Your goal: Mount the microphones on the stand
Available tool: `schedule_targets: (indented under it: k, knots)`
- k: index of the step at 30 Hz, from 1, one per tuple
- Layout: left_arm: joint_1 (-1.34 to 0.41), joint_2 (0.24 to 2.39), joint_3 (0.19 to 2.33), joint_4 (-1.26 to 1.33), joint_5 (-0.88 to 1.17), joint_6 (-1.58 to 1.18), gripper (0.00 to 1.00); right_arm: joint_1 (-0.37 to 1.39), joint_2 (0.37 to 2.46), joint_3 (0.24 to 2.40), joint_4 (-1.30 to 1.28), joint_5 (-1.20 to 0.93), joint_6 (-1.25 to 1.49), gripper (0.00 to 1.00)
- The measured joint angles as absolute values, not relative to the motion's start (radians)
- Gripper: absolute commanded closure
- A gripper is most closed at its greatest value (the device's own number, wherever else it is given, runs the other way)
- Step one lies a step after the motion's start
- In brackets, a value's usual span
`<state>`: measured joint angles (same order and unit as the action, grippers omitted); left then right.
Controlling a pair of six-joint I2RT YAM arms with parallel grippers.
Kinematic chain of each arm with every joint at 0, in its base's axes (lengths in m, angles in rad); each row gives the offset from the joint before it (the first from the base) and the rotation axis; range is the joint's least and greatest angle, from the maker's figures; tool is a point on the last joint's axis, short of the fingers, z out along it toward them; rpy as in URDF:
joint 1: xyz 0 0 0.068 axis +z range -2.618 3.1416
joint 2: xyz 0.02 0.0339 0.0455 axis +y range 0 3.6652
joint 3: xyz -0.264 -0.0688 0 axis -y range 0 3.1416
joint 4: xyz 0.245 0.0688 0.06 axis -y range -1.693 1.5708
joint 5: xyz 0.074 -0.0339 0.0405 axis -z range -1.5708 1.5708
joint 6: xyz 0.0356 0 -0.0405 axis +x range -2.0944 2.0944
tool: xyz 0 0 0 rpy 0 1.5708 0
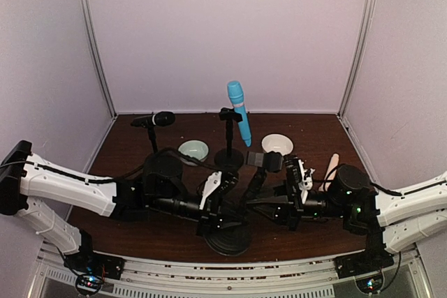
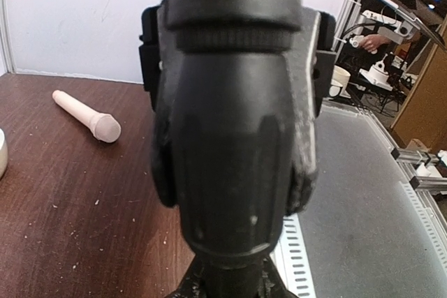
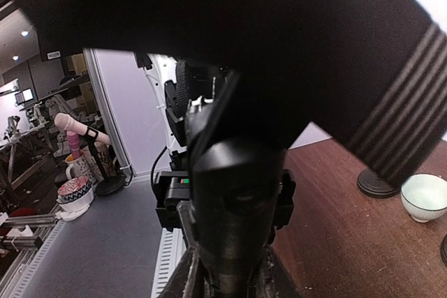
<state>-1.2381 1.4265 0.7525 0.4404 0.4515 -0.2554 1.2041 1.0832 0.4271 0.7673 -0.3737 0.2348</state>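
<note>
On the dark wooden bench (image 1: 126,146) stand two black stands, with a third held up off it, tilted, in front, and the task looks about two-thirds done; the front stand (image 1: 227,240), nearest the arms and with the widest base, carries nothing, its clip (image 1: 264,160) bare; the back-middle stand (image 1: 228,157) holds the light blue microphone (image 1: 239,111) tilted upward; the back-left stand (image 1: 151,143) holds the black microphone (image 1: 157,118) roughly level, head to the right; what is left, by my reading, is the cream microphone (image 1: 331,169), which lies flat on the bench to the right, well apart from any stand and in neither gripper; the left gripper (image 1: 218,204) is pressed together on the front stand's post, its fingers (image 2: 307,109) flanking the black knuckle that fills the left wrist view, so it seems to be holding up that stand; the right gripper (image 1: 274,204) sits just beside the same stand below the clip, and whether it is spread or pinching I cannot tell, since its wrist view is crowded with dark parts; a pale green bowl (image 1: 193,149) sits between the back stands and a white bowl (image 1: 277,144) to the right of them; no brand, label or writing can be read anywhere.
</note>
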Motion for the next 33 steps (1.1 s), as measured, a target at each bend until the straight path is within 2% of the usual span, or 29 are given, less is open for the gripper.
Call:
schedule_targets:
  k: [2, 5, 14, 24, 25, 29, 33]
  knots:
    - [-1.238, 1.428, 0.764, 0.428, 0.426, -0.255, 1.0, 1.204, 1.083, 0.427, 0.772, -0.359, 0.242, 1.0]
    - [-1.246, 1.428, 0.785, 0.385, 0.323, -0.252, 1.0, 1.209, 1.083, 0.428, 0.761, -0.282, 0.27, 1.0]
    - [-1.33, 1.473, 0.877, 0.23, -0.154, -0.216, 1.0, 1.336, 1.137, 0.541, 0.575, 0.189, 0.306, 1.0]
    - [-1.36, 1.5, 0.886, 0.225, -0.272, -0.215, 1.0, 1.362, 1.147, 0.553, 0.533, 0.268, 0.279, 1.0]
    - [-1.361, 1.5, 0.884, 0.232, -0.273, -0.214, 0.97, 1.362, 1.142, 0.553, 0.531, 0.267, 0.271, 1.0]
    - [-1.365, 1.499, 0.87, 0.276, -0.27, -0.214, 0.63, 1.363, 1.121, 0.553, 0.516, 0.259, 0.24, 1.0]
    - [-1.365, 1.485, 0.833, 0.334, -0.256, -0.211, 0.5, 1.357, 1.109, 0.55, 0.504, 0.216, 0.196, 1.0]
